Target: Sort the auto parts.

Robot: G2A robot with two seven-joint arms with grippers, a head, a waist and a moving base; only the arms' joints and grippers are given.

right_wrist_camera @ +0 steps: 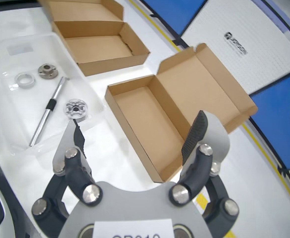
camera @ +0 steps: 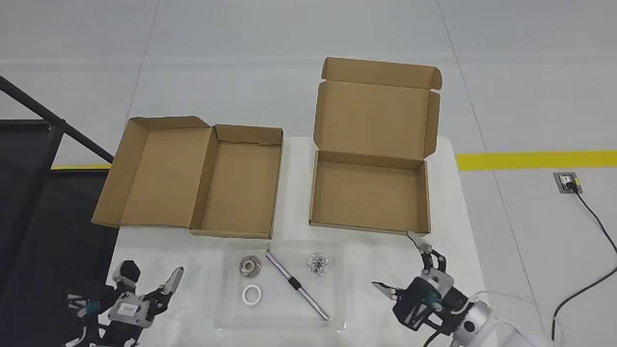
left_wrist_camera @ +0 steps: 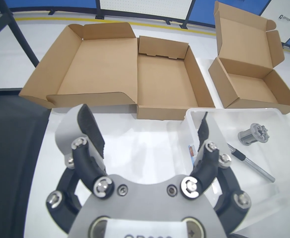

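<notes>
A clear plastic tray at the table's front holds a metal rod with a black band, a flanged hub, a white ring and a slotted metal disc. The rod, hub, ring and disc also lie in the right wrist view. My left gripper hovers open at the table's front left corner, beside the tray. My right gripper stands open at the front right, near the right box.
Two open cardboard boxes stand behind the tray: a wide one at the left with its lid folded flat, and one at the right with its lid upright. A black frame stands left of the table.
</notes>
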